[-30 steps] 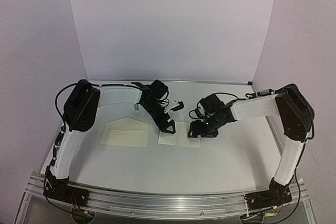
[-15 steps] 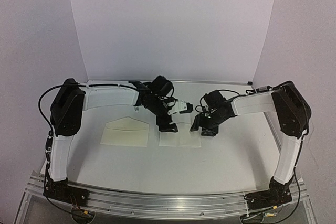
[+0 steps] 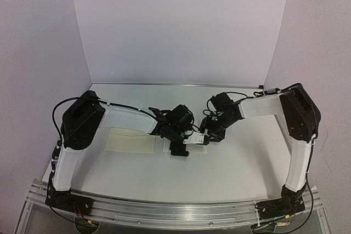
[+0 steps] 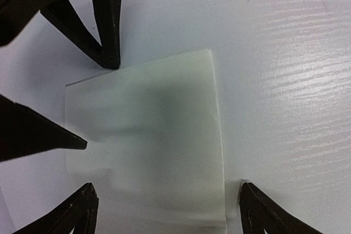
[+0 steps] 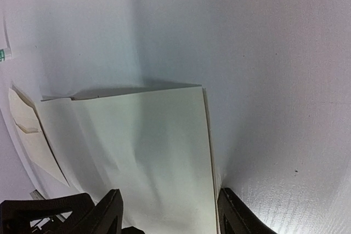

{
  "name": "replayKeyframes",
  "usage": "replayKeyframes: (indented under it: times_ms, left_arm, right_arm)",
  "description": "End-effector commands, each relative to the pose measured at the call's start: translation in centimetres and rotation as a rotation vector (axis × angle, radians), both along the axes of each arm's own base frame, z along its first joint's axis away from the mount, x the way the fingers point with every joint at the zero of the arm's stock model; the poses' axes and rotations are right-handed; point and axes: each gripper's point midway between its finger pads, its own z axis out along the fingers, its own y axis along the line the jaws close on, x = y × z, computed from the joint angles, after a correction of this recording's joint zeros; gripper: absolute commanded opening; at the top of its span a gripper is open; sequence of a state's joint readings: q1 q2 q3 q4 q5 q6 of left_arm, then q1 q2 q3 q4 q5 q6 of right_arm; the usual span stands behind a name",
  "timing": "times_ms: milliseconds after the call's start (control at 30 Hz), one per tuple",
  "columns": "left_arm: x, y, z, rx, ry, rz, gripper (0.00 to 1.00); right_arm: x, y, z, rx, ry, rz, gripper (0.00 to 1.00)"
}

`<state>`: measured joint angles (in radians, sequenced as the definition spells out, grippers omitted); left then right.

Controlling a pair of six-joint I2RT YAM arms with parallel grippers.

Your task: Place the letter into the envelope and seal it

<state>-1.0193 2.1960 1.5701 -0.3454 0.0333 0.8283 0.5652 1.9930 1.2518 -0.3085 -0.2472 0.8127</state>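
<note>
From above, the left arm reaches across to the middle of the white table [image 3: 236, 173], its left gripper [image 3: 180, 150] over the letter [image 3: 200, 148]. The right gripper [image 3: 211, 135] meets it from the far side. The envelope [image 3: 129, 142] lies flat just to the left, partly under the left arm. In the left wrist view, the letter [image 4: 148, 146] is a pale sheet lying flat with no print readable. The left gripper's own jaws are spread wide to either side of its near edge and hold nothing. Two dark fingers [image 4: 107, 36] of the right gripper touch down at its far corner and side edge. In the right wrist view, the right gripper [image 5: 170, 193] has its jaws apart over one end of the letter, clamping nothing. The envelope [image 5: 30, 135] peeks in at the left. The sheet looks thin, light, limp and likely to slide on the smooth top. A gentle pinch at a free edge or corner seems best, and hard squeezing could crease it.
</note>
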Motion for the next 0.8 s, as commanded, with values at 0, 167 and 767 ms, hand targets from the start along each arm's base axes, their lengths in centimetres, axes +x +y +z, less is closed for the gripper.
replayKeyframes:
  times_ms: [0,167,767]
  left_arm:
    - [1.0,0.3,-1.2,0.035,-0.124,0.003,0.85]
    - [0.7,0.6,-1.4,0.047,-0.14,-0.018,0.84]
    - [1.1,2.8,-2.2,0.136,-0.273,-0.086,0.86]
  right_arm:
    - [2.1,-0.8,2.7,-0.038,-0.055,0.055,0.6]
    - [5.8,-0.7,6.1,-0.114,-0.181,0.22,0.64]
    - [6.4,4.6,-2.0,0.043,-0.044,0.491,0.54]
